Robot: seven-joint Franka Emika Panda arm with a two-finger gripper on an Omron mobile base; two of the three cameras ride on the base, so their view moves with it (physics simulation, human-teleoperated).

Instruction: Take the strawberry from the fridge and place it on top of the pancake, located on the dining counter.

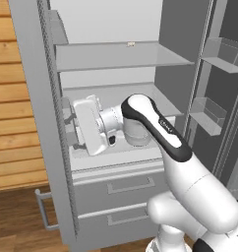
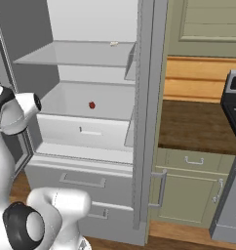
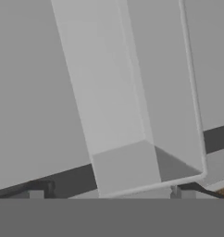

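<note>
Strawberry [image 2: 92, 105] sits untouched on the fridge [image 2: 86, 100] shelf; our gripper [image 3: 109, 196], jaws spread wide, must reach it next.

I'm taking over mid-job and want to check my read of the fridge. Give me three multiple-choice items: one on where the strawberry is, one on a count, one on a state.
1. Where does the strawberry lie?
A. on the top shelf
B. on the lower shelf of the fridge
C. in a door bin

2. How many lower drawers with bar handles show under the shelves?
A. one
B. two
C. four

3. How is the gripper?
A. open, holding nothing
B. shut on the berry
C. shut on a handle

Answers: 1 B, the red berry sits on the lower shelf floor in the right base view. 2 B, two stacked drawer fronts. 3 A, the fingertips stand far apart in the hand view, nothing between them.
</note>
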